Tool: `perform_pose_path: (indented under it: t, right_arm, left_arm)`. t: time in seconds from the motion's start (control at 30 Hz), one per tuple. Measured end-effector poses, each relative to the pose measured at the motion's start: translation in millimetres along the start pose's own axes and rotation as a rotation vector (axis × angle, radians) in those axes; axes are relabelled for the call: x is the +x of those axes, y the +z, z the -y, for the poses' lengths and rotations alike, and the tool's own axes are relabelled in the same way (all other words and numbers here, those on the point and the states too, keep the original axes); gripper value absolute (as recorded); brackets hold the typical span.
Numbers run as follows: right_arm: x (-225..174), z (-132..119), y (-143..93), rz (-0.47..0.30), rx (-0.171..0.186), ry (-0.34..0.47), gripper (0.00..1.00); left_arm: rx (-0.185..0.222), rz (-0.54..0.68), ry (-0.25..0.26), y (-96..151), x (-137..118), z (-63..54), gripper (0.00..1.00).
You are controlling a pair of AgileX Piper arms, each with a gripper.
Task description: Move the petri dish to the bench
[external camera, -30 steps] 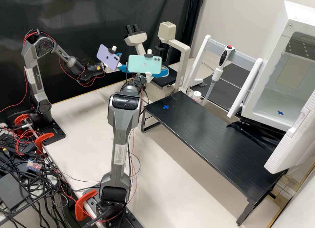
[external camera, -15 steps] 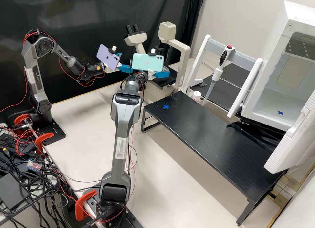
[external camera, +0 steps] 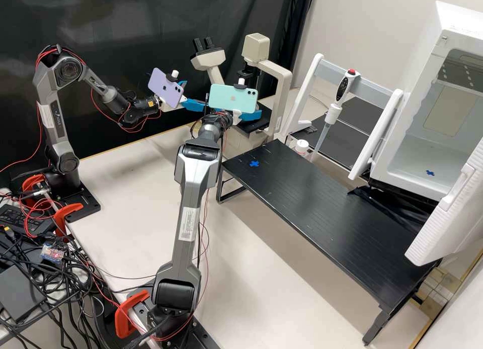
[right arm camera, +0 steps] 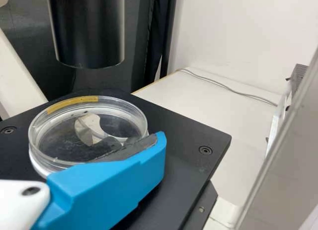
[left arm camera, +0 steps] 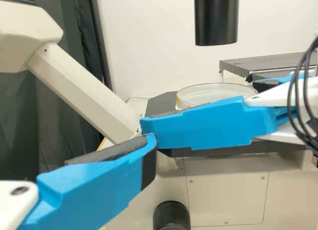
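Find the left gripper (external camera: 196, 94) released, empty; beyond it, the right gripper (left arm camera: 199, 104), likewise released, astride the petri dish (right arm camera: 54, 135) on the black microscope stage (right arm camera: 194, 155). Pinch the side wall (right arm camera: 34, 151) at full width, softly: probably light, stiff, slick, brittle.

In the right wrist view, the right gripper (external camera: 250, 116) hides part of the petri dish (right arm camera: 59, 102) and the black cylinder's (right arm camera: 87, 31) top is cut off
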Motion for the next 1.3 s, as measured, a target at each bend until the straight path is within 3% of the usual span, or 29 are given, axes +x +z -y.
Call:
perform_pose_path:
  t: [0.07, 0.1, 1.3]
  right_arm:
    - [0.0, 0.1, -0.1, 0.0, 0.0, 0.0, 1.0]
    - [0.2, -0.5, 0.6, 0.0, 0.0, -0.001, 0.0]
    - [-2.4, 14.3, 17.1, -0.02, -0.005, -0.067, 0.0]
  left_arm:
    - [0.0, 0.0, 0.0, 0.0, 0.0, 0.0, 1.0]
    - [0.0, 0.0, 0.0, 0.0, 0.0, 0.0, 1.0]
    - [0.0, 0.0, 0.0, 0.0, 0.0, 0.0, 1.0]
